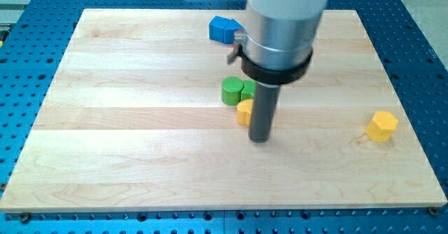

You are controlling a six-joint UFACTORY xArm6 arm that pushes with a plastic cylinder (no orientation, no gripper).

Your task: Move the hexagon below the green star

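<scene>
A yellow hexagon block lies near the view's right edge of the wooden board, far from the other blocks. Near the centre a round green block touches a second green block that the rod partly hides; I cannot make out its shape. Just below them a yellow block is half hidden behind the rod. My tip rests on the board right beside this yellow block, on its right and slightly below. The hexagon is well to the right of my tip.
A blue block lies near the board's top edge, with a second blue block beside it, partly hidden by the arm's metal body. A blue perforated table surrounds the board.
</scene>
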